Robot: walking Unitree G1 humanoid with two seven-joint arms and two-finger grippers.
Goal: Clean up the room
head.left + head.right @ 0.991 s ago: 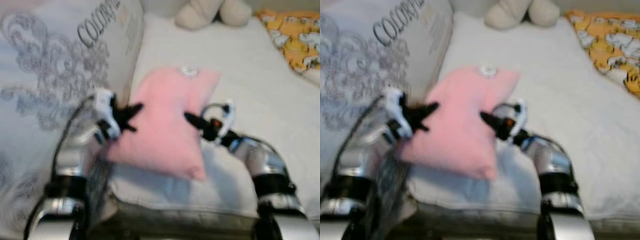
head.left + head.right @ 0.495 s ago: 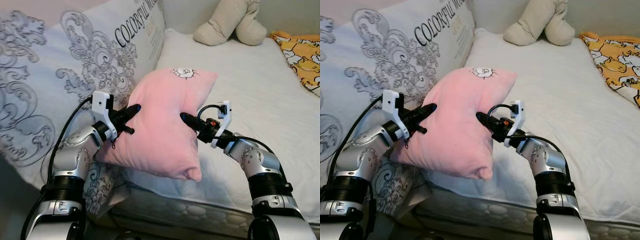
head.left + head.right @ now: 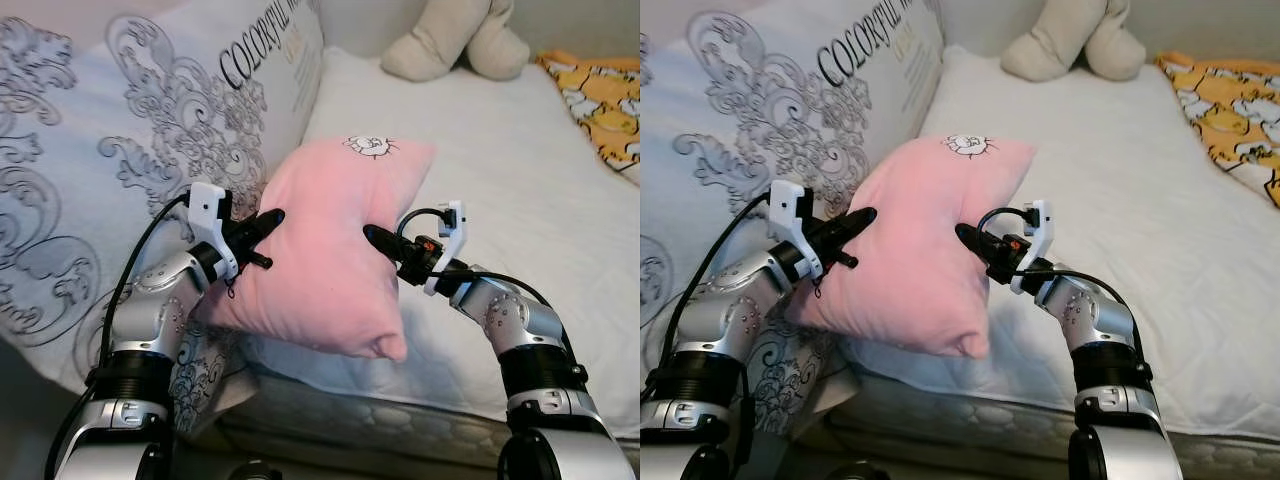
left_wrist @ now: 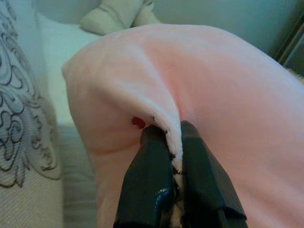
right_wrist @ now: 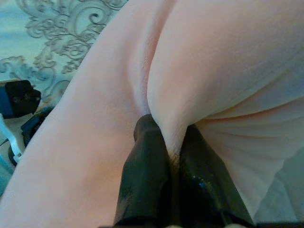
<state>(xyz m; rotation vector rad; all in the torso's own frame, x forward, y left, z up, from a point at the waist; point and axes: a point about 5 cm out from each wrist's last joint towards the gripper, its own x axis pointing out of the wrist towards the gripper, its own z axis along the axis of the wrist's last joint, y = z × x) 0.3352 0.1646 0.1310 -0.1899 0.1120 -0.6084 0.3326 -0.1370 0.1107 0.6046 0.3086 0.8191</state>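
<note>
A pink pillow with a small white flower patch near its top hangs tilted above the near edge of the white mattress. My left gripper is shut on the pillow's left edge; the left wrist view has a fold of pink cloth pinched between the two black fingers. My right gripper is shut on the pillow's right side, and a pink fold is squeezed between its fingers in the right wrist view. The pillow's lower corner droops toward the mattress edge.
A large white pillow with grey scrollwork and black lettering leans at the left, just behind the pink one. A beige plush toy lies at the far end of the mattress. A yellow patterned blanket covers the far right corner.
The view has sharpened and shifted slightly since a second ago as the camera moved. Both grippers keep the same hold on the pink pillow, which stays at about the same height.
</note>
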